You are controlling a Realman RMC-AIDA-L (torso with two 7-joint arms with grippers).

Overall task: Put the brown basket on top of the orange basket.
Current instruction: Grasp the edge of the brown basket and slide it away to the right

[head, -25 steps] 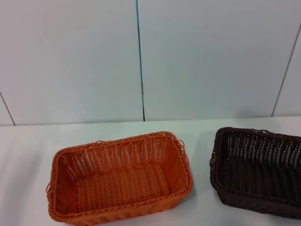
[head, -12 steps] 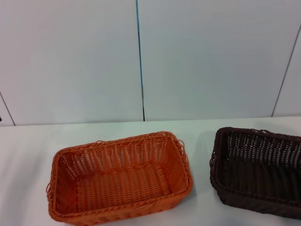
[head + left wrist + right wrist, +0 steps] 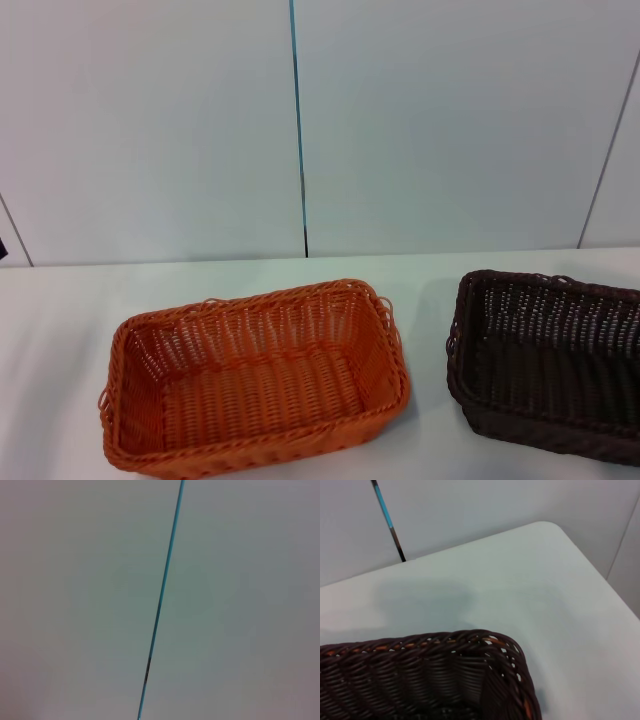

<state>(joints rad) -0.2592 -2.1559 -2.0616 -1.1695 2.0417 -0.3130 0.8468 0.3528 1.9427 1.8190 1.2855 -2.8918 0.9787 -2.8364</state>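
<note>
The orange basket (image 3: 255, 375) stands upright and empty on the white table, left of centre in the head view. The brown basket (image 3: 548, 362) stands upright and empty to its right, cut off by the frame's right edge, with a gap of bare table between them. The right wrist view looks down at a braided rim corner of the brown basket (image 3: 445, 675) from close above. Neither gripper shows in any view. The left wrist view shows only the wall.
The white table (image 3: 430, 290) reaches back to a pale panelled wall with a blue seam (image 3: 297, 130). A rounded table corner (image 3: 550, 530) shows in the right wrist view, beyond the brown basket. A small dark speck shows at the head view's far left edge (image 3: 2, 247).
A small dark speck has appeared at the head view's far left edge. The baskets have not moved.
</note>
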